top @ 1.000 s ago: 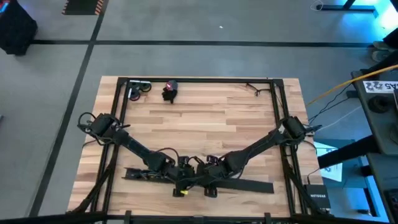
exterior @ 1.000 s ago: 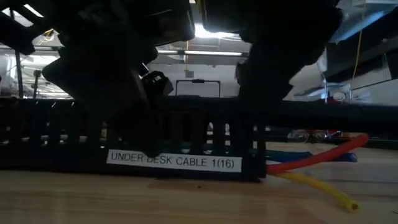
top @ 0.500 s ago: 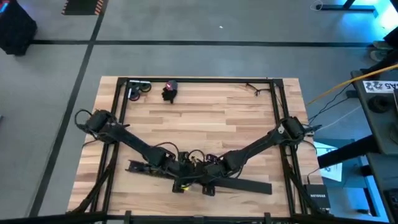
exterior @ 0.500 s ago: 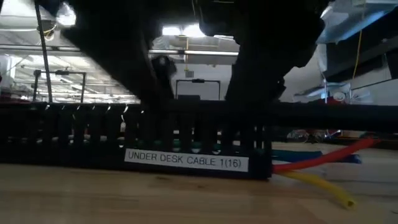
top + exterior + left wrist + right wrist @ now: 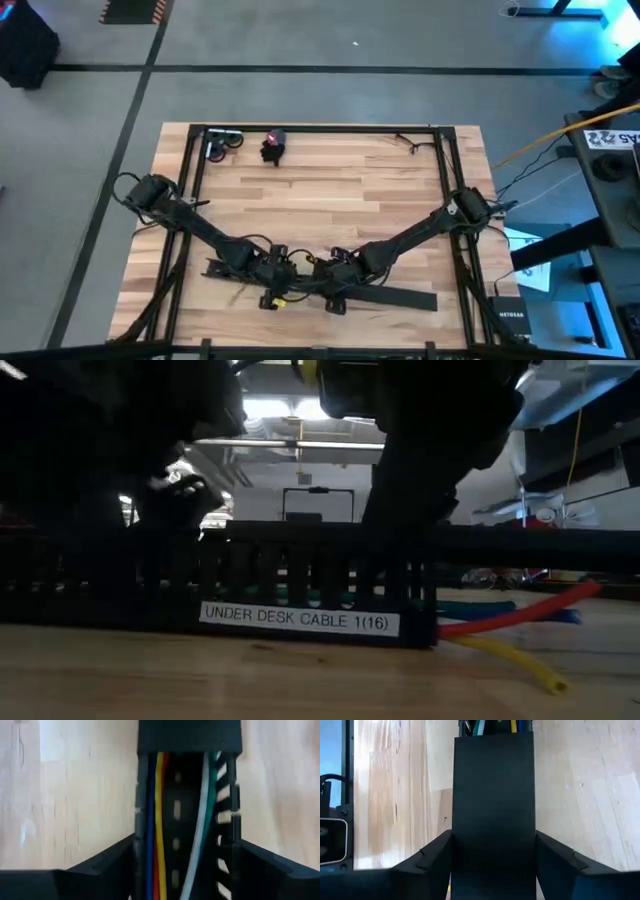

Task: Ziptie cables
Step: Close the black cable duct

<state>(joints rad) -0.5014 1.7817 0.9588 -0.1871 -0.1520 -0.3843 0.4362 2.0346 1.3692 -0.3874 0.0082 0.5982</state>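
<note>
A long black slotted duct (image 5: 400,296) labelled "UNDER DESK CABLE" (image 5: 300,620) lies along the table's near side. The cables (image 5: 160,820), blue, yellow, red, white and green, run inside it. Their red, yellow and blue ends (image 5: 510,615) stick out of one end onto the wood. My left gripper (image 5: 268,275) is open over the duct's uncovered part, one finger on either side (image 5: 185,870); I cannot tell whether they touch its walls. My right gripper (image 5: 335,272) is shut on the duct's covered part (image 5: 494,865). My right gripper pinches the black duct across its width, one finger on each long side of the flat cover (image 5: 494,795). The fingers come from above and lie across the duct. The duct rests flat on the table.
Black frame rails (image 5: 190,200) run along the table's left, far and right sides. At the far left lie a small roll (image 5: 225,143) and a dark object with a red spot (image 5: 273,146). Thin dark strips (image 5: 408,142) lie at the far right. The table's middle is bare wood (image 5: 320,200).
My left gripper has moved along the duct toward the table's left edge. Before that, the duct's left end slid slightly toward the far edge. My right gripper has kept still on the duct.
</note>
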